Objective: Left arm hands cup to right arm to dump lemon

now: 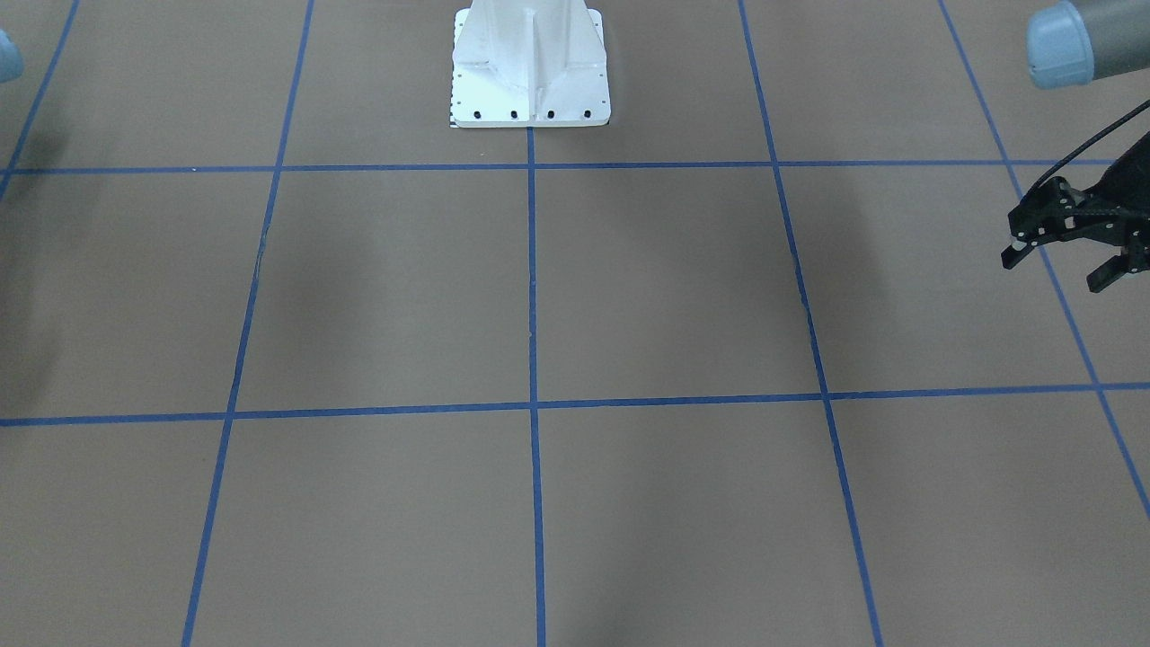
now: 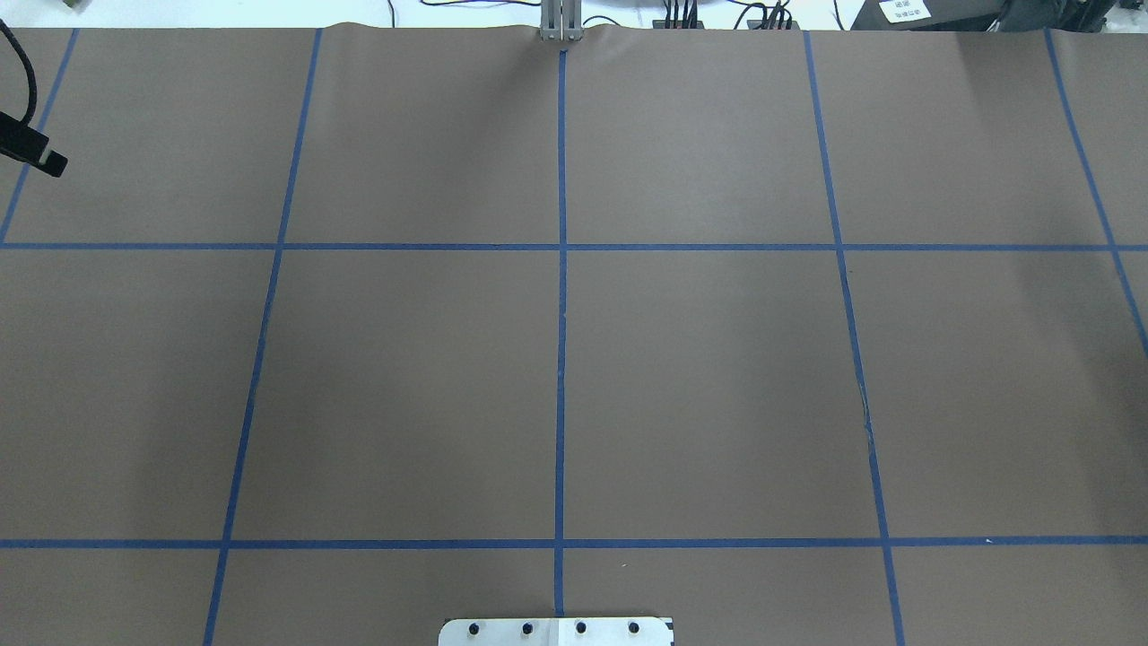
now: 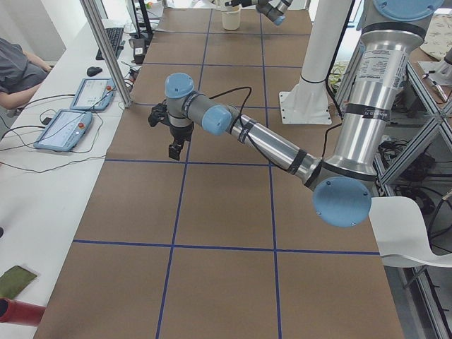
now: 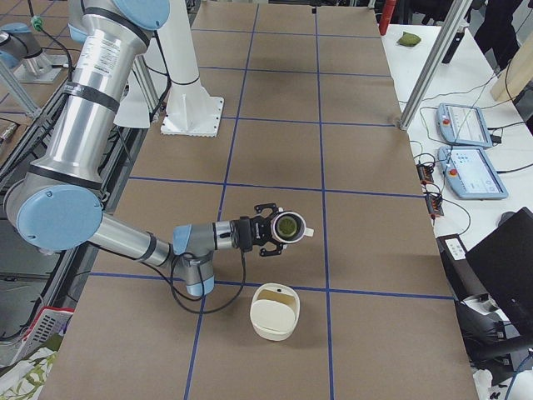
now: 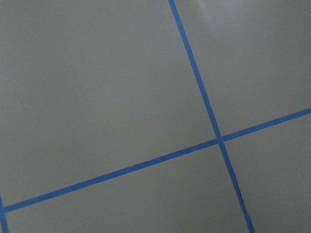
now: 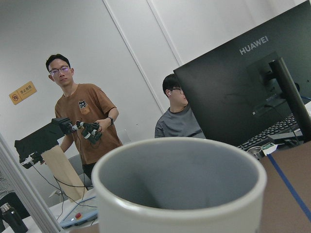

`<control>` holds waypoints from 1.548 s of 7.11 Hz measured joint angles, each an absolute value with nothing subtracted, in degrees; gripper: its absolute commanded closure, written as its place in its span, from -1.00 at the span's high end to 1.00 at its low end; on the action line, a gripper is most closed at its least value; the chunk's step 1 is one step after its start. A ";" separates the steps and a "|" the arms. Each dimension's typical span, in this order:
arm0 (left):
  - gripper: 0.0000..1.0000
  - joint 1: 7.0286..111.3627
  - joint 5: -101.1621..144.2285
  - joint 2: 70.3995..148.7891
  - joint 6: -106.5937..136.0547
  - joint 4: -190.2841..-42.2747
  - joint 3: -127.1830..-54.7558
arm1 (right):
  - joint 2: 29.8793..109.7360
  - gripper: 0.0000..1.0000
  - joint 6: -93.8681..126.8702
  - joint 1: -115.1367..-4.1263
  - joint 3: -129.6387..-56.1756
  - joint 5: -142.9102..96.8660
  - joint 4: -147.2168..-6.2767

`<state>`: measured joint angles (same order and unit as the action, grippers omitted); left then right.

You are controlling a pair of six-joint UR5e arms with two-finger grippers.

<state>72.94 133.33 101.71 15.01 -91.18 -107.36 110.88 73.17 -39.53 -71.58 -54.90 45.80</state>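
Note:
My right gripper (image 4: 273,227) holds the white cup (image 4: 301,231) in the air, mouth up. A greenish-yellow lemon (image 4: 286,225) shows in its mouth. In the right wrist view the cup's rim (image 6: 180,191) and grey inside fill the lower frame; the gripper's fingers are hidden there. A cream bowl-like container (image 4: 275,312) stands on the table just below and in front of the cup. My left gripper (image 1: 1060,265) is open and empty, above the table at its own end, far from the cup; it also shows in the exterior left view (image 3: 171,133).
The white robot pedestal (image 1: 530,63) stands at the table's middle rear. Two teach pendants (image 4: 470,171) lie on the side desk, beside an aluminium post (image 4: 429,67). A monitor (image 6: 248,87) and two people (image 6: 80,121) are beyond the table's end.

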 measured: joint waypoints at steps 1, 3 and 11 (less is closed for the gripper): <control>1.00 72.94 133.33 101.69 14.99 -91.21 -107.38 | 111.08 -0.72 80.83 -40.01 -68.51 -55.51 48.84; 1.00 72.87 133.29 101.69 14.98 -91.23 -107.40 | 110.96 -0.78 96.23 -42.11 -66.76 -55.93 50.94; 1.00 72.51 133.24 101.78 14.94 -91.25 -107.40 | 108.21 -0.82 141.74 -51.96 -62.67 -57.85 61.51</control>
